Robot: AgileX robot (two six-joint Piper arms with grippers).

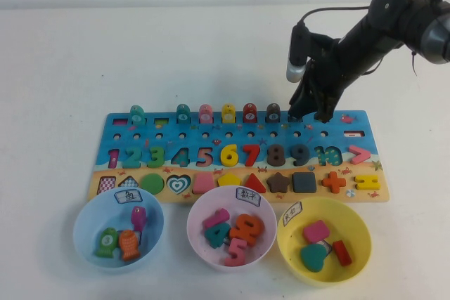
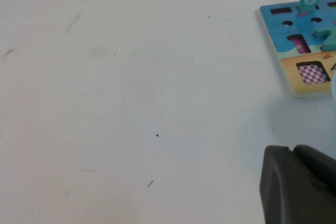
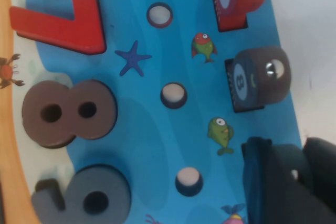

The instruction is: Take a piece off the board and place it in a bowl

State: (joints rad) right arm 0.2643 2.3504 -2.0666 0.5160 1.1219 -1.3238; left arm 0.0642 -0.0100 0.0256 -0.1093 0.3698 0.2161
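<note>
The blue board lies across the middle of the table, with upright fish pieces along its far edge. My right gripper reaches down onto that edge, just right of the dark brown fish. In the right wrist view my right gripper is shut on the dark slate-blue piece, which sits at the board's edge beside the brown fish. The light-blue bowl stands at the front left and holds three fish. My left gripper is shut and empty, over bare table left of the board.
A pink bowl with number pieces and a yellow bowl with shape pieces stand in front of the board. Teal, pink, yellow and red fish stand on the far edge.
</note>
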